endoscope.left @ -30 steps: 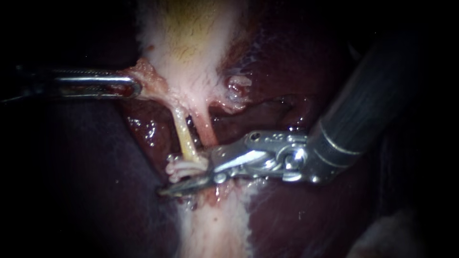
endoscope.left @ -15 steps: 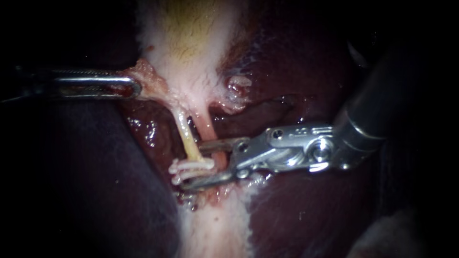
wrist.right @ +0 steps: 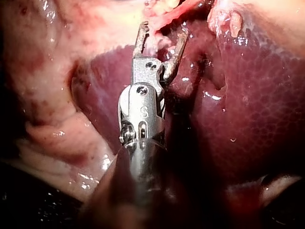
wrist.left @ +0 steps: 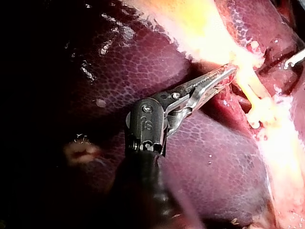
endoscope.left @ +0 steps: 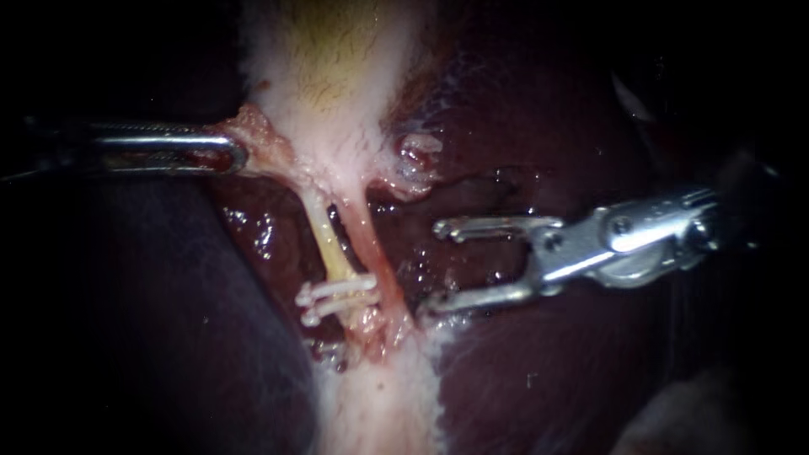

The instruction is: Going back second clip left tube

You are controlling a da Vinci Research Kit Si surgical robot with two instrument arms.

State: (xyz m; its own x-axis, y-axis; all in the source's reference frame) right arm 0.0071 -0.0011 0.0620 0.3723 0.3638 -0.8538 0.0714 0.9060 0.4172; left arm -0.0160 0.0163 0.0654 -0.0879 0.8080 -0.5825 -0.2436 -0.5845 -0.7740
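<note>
In the endoscope view the shaft of the left instrument (endoscope.left: 236, 154) sinks into darkness. Only its jaws show, closed on a tissue fold (endoscope.left: 261, 139) at the edge of the gallbladder (endoscope.left: 337, 67). The right instrument (endoscope.left: 432, 265) is likewise lost in shadow behind its wrist. Its jaws stand wide apart and hold nothing, lying over the liver (endoscope.left: 548, 126) just beside the right tube (endoscope.left: 371, 253). Two white clips (endoscope.left: 335, 299) sit across the lower end of the left tube (endoscope.left: 324, 244), one close under the other. Below them the tube vanishes into ragged tissue. From the right wrist the clips cannot be made out beyond the open jaws. From the left wrist the other instrument shows only as a bright tip at the edge, past the tubes.
</note>
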